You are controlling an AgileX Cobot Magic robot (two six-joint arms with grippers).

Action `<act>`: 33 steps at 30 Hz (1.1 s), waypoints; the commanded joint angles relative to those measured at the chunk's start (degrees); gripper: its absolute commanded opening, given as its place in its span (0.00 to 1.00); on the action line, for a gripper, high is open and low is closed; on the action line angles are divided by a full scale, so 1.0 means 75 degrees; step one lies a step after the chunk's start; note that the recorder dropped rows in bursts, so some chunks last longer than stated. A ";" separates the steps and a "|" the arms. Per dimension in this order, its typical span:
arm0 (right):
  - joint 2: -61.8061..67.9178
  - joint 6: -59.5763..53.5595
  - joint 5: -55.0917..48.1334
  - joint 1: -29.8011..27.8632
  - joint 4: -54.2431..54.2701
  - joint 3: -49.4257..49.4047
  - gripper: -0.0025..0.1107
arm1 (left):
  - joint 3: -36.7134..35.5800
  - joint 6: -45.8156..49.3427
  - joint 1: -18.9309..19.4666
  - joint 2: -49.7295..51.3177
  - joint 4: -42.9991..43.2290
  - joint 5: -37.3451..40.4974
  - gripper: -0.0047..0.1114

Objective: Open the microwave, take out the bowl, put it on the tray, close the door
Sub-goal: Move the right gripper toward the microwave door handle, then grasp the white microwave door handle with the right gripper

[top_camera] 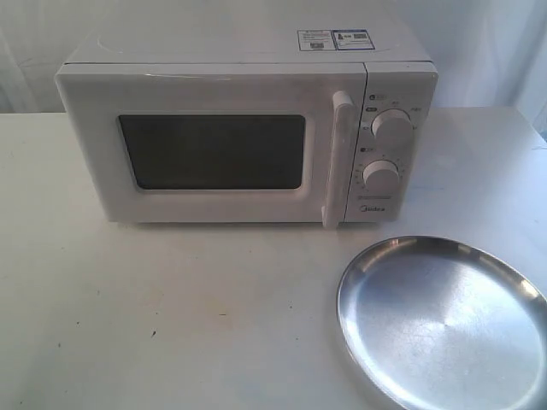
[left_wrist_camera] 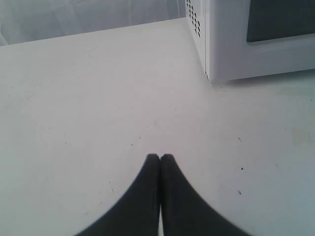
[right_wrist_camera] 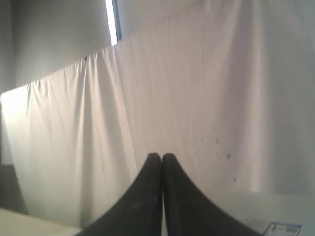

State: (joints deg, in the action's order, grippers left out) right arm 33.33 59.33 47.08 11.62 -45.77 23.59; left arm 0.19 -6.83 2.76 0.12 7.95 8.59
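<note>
The white microwave (top_camera: 248, 128) stands at the back of the table, its door (top_camera: 214, 149) shut, with the vertical bar handle (top_camera: 338, 158) beside two round knobs. Its front corner shows in the left wrist view as the microwave (left_wrist_camera: 236, 44). The steel tray (top_camera: 444, 320) lies at the front right, bare. The bowl is hidden from every view. My left gripper (left_wrist_camera: 160, 157) is shut on nothing over bare table, short of the microwave's corner. My right gripper (right_wrist_camera: 161, 156) is shut on nothing and faces the white curtain. Neither gripper shows in the exterior view.
A white cloth-covered table (top_camera: 154, 325) spreads in front of the microwave. A white curtain (right_wrist_camera: 197, 98) hangs behind the scene. Stickers (top_camera: 333, 38) lie on the microwave's top.
</note>
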 commanded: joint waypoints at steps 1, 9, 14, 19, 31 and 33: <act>0.3423 -0.0542 0.1532 -0.0025 -0.1226 0.0776 0.02 | -0.0026 -0.0043 -0.0007 -0.0016 -0.0029 -0.0010 0.04; 0.8116 -0.5641 0.2627 -0.0025 -0.0536 0.0668 0.02 | -0.0026 -0.0043 -0.0007 -0.0016 -0.0029 -0.0010 0.04; 0.8936 -0.5805 0.2672 -0.0025 -0.0187 0.0922 0.02 | -0.0026 -0.0043 -0.0007 -0.0016 -0.0029 -0.0010 0.04; 0.9319 -0.5419 0.2575 -0.0025 -0.0591 0.1289 0.02 | -0.0026 -0.0043 -0.0007 -0.0016 -0.0029 -0.0010 0.04; 0.9451 -0.4882 0.2644 -0.0009 -0.0841 0.1659 0.52 | -0.0026 -0.0043 -0.0007 -0.0016 -0.0029 -0.0010 0.04; 0.9451 -0.4761 0.2541 -0.0009 -0.0865 0.1793 0.51 | -0.0026 -0.0043 -0.0007 -0.0016 -0.0029 -0.0010 0.04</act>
State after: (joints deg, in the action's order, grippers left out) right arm 104.21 22.43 66.10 11.62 -53.27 35.76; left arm 0.19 -6.83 2.76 0.12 7.95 8.59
